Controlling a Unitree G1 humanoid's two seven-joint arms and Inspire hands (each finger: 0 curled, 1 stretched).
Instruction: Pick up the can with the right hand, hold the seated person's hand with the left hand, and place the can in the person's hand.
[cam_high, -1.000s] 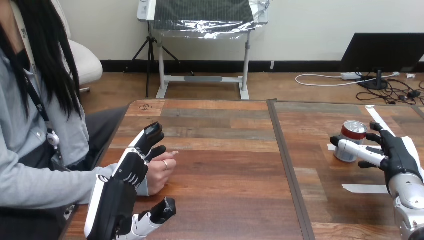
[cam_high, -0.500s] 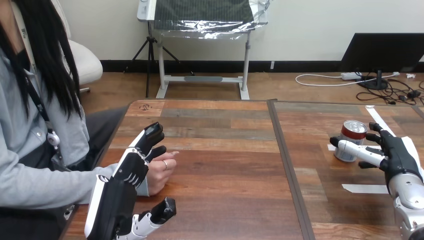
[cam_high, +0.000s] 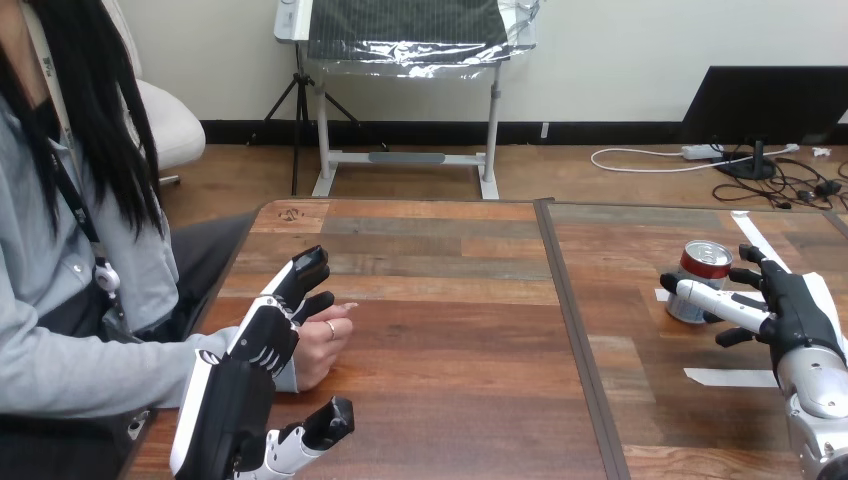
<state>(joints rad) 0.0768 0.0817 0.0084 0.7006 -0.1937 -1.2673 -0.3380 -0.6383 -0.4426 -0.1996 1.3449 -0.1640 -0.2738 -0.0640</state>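
Observation:
A red and silver can (cam_high: 702, 279) stands upright on the table at the right. My right hand (cam_high: 788, 312) is just to its right, open, with its thumb lying across the can's front and its fingers reaching behind it. At the left, the person's hand (cam_high: 322, 345) rests on the table as a loose fist. My left hand (cam_high: 262, 345) lies over its back and wrist, fingers fairly straight and pointing away from me, thumb spread below and apart from it. I see no finger curled round the person's hand.
White tape strips lie near the can: one (cam_high: 729, 377) in front of my right hand, another (cam_high: 752, 234) behind it. A dark seam (cam_high: 575, 335) divides the wooden table down the middle.
The right hand's lower fingers have closed slightly near the can. The left hand and the person's hand have stayed put.

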